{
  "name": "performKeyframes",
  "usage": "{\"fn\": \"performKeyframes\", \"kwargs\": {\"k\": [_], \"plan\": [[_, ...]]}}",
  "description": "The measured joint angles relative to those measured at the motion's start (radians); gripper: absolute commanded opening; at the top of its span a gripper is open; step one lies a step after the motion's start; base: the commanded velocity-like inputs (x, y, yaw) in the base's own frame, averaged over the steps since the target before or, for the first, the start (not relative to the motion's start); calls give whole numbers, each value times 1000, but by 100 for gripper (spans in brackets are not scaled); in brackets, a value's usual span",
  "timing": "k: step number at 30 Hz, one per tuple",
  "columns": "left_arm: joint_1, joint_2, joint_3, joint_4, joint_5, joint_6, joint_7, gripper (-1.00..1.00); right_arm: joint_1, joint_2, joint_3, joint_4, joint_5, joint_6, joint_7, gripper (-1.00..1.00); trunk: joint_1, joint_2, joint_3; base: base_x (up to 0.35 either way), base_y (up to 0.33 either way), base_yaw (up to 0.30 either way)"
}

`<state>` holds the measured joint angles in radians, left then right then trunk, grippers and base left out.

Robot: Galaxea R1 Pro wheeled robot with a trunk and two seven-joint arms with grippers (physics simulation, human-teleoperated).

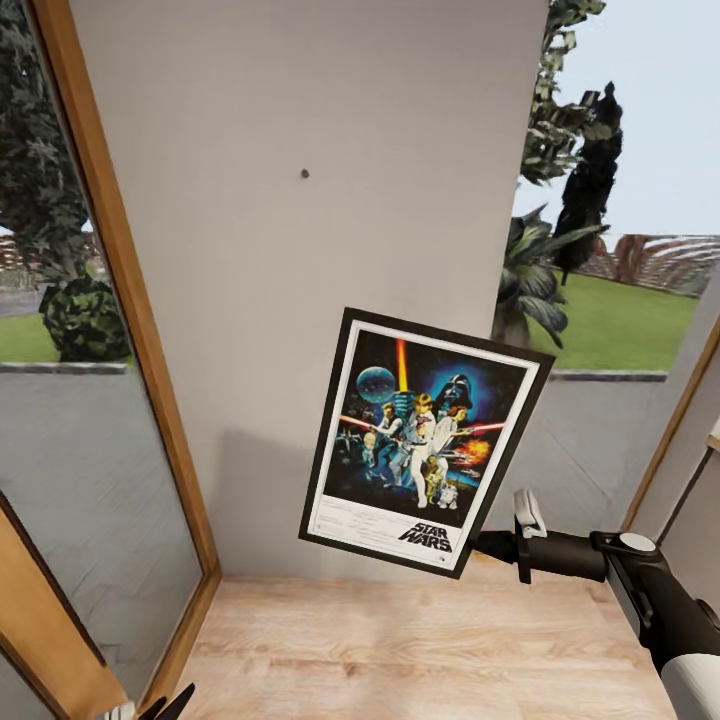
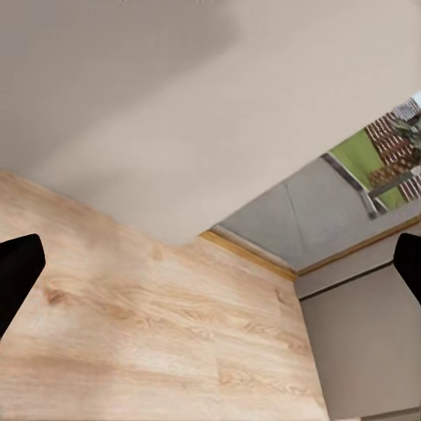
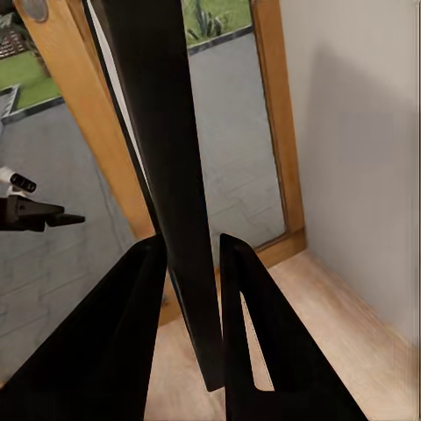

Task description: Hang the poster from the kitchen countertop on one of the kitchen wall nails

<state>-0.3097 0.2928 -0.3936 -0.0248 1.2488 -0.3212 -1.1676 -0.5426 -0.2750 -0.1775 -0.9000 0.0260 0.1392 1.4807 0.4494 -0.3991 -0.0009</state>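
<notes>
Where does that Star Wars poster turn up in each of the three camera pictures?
Head view: the poster hangs tilted right of centre, in front of the grey wall, its lower right edge held by the right end effector.
Left wrist view: not in it.
Right wrist view: seen edge-on as a dark strip between the fingers.
Shared landmark: the wooden floor.
</notes>
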Motion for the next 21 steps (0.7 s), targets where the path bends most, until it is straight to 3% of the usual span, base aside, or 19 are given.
{"fn": "performKeyframes", "kwargs": {"k": [4,8,13,14,15,18,21], "plan": [[0,-3,-4,1,-1,0,0,100,0,0,0,-1,-1,-11,2,-100,0,0,0,60,0,0],[28,-22,-6,1,-1,0,0,100,0,-1,4,-2,-1,-11,4,-100,0,0,0,10,0,0],[36,-27,-4,2,-1,-1,0,100,0,-1,10,-57,-2,17,4,-100,0,0,0,1,0,0],[41,-37,-7,1,0,-4,0,100,-2,0,39,-197,-1,177,1,-100,0,0,0,0,0,0],[42,-39,-3,1,0,-4,0,100,-6,0,42,-280,-3,234,0,-100,0,-1,0,0,0,0],[44,-40,-2,1,0,-4,0,100,-14,5,46,-362,-1,333,-1,-100,0,0,0,0,0,0],[44,-41,-1,1,0,-5,0,100,-74,10,48,-420,2,432,-1,-100,0,0,0,0,0,0]]}}
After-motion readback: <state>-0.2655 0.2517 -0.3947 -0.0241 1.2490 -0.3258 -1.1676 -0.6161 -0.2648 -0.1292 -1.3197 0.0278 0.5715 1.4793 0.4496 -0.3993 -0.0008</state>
